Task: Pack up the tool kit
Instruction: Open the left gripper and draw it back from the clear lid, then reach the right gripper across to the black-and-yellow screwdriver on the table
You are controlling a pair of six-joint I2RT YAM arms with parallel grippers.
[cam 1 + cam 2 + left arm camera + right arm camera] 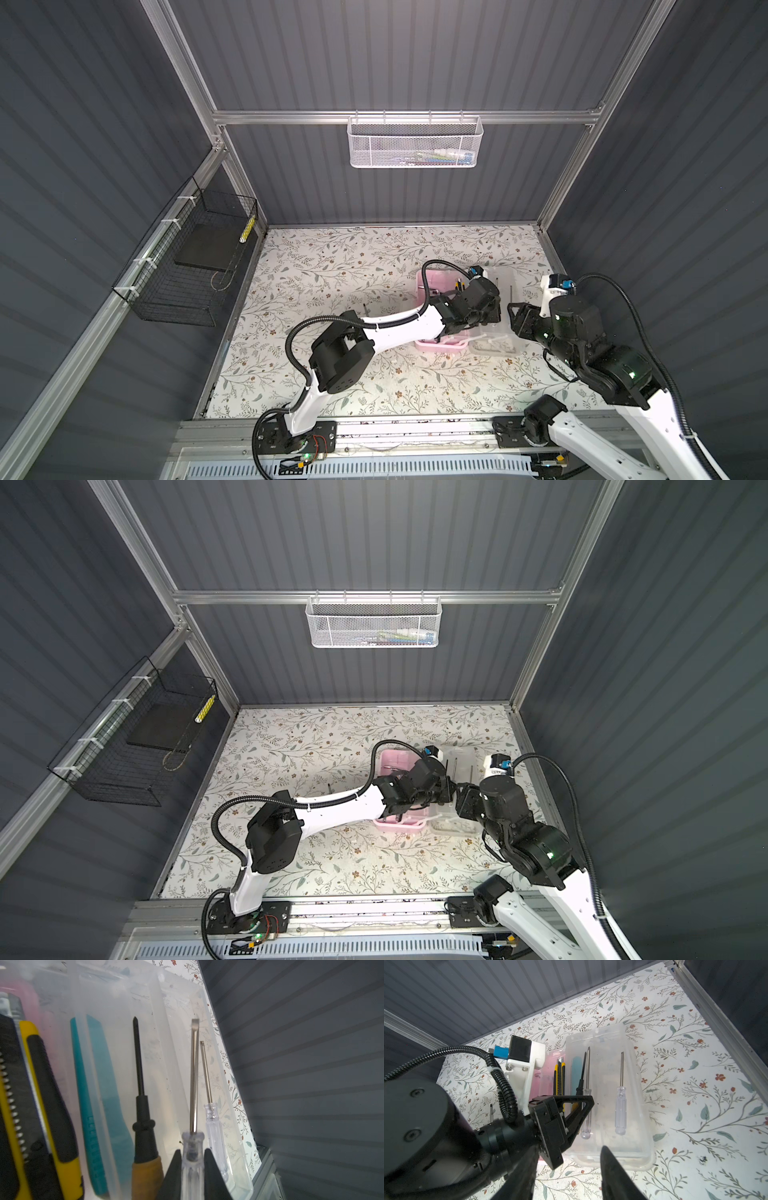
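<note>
Now, mid-packing, the left claw (192, 1154) is clenched on a clear-handled screwdriver (194, 1076) over the frosted lid (604, 1142) of the open pink case (430, 282) on the table (332, 266), the right claw (569, 1169) hangs released nearby, and the next move likely calls for laying it flat inside.

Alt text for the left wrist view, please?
The left gripper is shut on a clear-handled flathead screwdriver, blade pointing away from the camera. Alongside lie a smaller clear screwdriver, a black-shafted screwdriver, a teal knife and a yellow utility knife.
</note>
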